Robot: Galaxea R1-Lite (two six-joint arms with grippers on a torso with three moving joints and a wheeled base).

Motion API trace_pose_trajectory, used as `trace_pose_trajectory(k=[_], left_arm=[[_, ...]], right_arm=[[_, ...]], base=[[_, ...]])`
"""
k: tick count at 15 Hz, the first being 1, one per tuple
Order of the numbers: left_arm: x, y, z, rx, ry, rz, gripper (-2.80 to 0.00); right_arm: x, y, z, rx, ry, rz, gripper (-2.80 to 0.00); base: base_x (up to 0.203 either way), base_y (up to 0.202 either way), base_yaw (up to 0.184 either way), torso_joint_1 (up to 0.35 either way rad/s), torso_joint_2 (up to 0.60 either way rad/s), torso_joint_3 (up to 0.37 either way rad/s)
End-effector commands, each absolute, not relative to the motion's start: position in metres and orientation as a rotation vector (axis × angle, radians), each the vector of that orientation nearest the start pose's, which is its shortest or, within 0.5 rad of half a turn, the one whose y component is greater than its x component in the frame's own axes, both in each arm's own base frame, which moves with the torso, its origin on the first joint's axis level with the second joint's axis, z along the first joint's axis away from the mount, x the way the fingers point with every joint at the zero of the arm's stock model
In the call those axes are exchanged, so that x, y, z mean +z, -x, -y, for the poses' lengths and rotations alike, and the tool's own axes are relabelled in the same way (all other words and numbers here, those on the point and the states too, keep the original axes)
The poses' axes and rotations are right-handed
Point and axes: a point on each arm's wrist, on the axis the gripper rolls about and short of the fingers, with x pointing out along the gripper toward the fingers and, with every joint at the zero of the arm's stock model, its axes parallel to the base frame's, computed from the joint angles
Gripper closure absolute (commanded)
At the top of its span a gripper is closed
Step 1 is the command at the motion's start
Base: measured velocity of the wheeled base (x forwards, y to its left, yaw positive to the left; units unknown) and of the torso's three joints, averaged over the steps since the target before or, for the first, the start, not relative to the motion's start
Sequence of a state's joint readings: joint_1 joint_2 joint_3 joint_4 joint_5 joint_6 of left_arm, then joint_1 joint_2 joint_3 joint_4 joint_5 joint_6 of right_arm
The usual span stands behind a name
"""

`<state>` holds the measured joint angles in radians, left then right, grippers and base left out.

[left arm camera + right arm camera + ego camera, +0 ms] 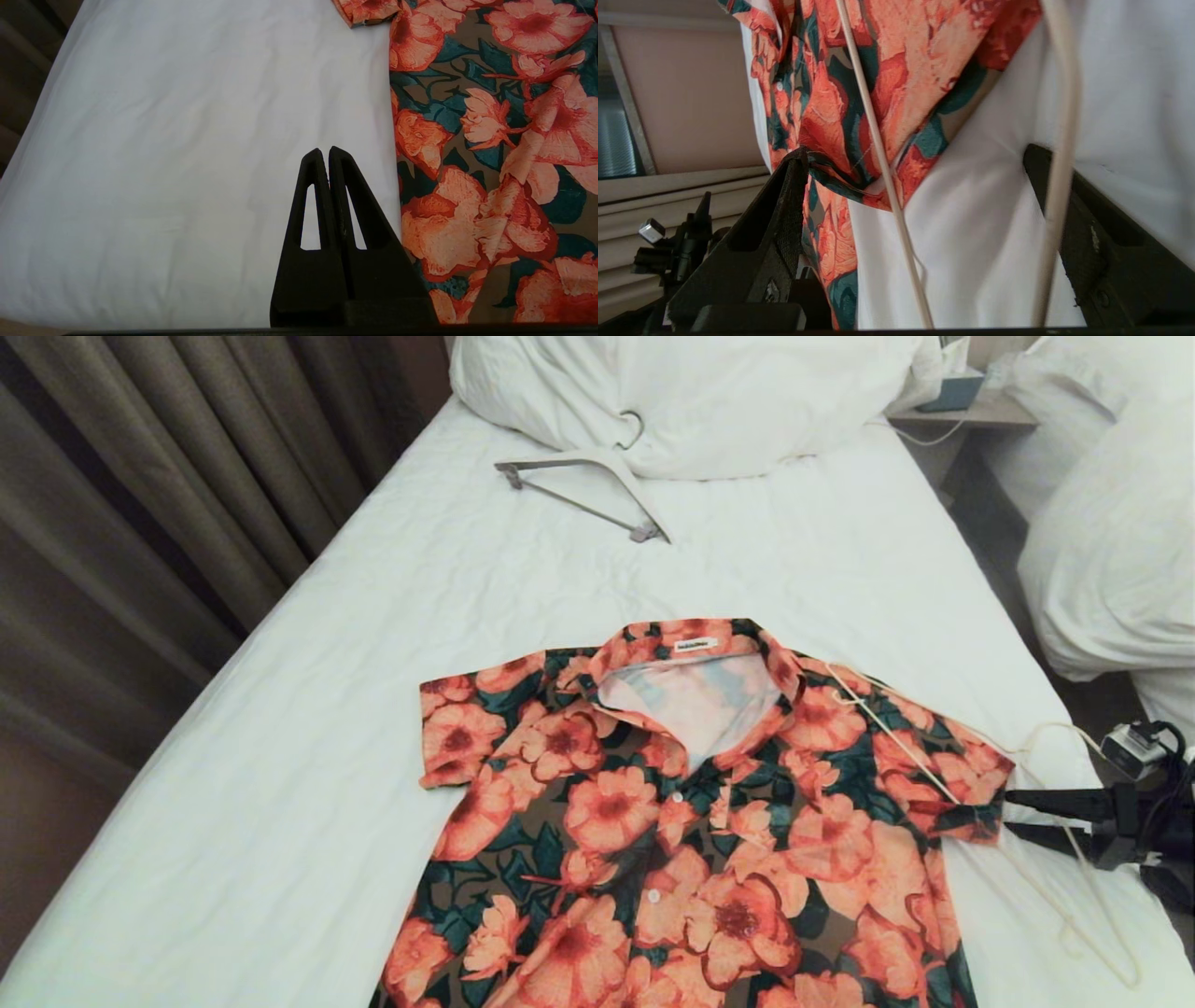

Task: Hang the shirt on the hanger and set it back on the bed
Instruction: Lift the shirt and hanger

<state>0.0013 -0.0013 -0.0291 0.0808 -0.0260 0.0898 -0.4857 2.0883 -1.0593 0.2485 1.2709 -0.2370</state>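
The shirt (691,821) lies flat on the bed (308,709), the hanger (943,789) across its sleeve. The right gripper (1013,812), fingers wide open, is beside that sleeve, reaching for the hanger; next it must close on the wire. The left gripper (324,156), fingers closed, is parked beside the shirt.

The bed (308,644), in a smooth white sheet, is bearing a white pillow (691,392) at its far end, a thicker white hanger (583,485) before it, the flowered shirt (691,821) spread flat nearer, and the cream wire hanger (1046,803) partly across the shirt's sleeve.
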Motion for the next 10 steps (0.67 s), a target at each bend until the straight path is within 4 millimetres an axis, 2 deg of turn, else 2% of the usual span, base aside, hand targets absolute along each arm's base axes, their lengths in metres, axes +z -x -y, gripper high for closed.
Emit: trace_pose_trajectory(k=[1,2,10], left_arm=[[0.075,0.025,0.001,-0.027,-0.09,-0.05,0.0],[0.075,0.025,0.001,-0.027,-0.09,-0.051,0.0],[0.075,0.025,0.001,-0.027,-0.09,-0.051,0.0]], right_arm=[[0.067,-0.299,0.132,0.764,-0.799,-0.735,-2.8],[0.068,-0.298,0.133,0.776,-0.804,-0.721,0.0],[0.083,-0.286,0.146,0.737,-0.796,-0.677,0.0]], base=[[0.0,0.0,0.0,0.0,0.0,0.0],[0.0,0.0,0.0,0.0,0.0,0.0],[0.0,0.0,0.0,0.0,0.0,0.0]])
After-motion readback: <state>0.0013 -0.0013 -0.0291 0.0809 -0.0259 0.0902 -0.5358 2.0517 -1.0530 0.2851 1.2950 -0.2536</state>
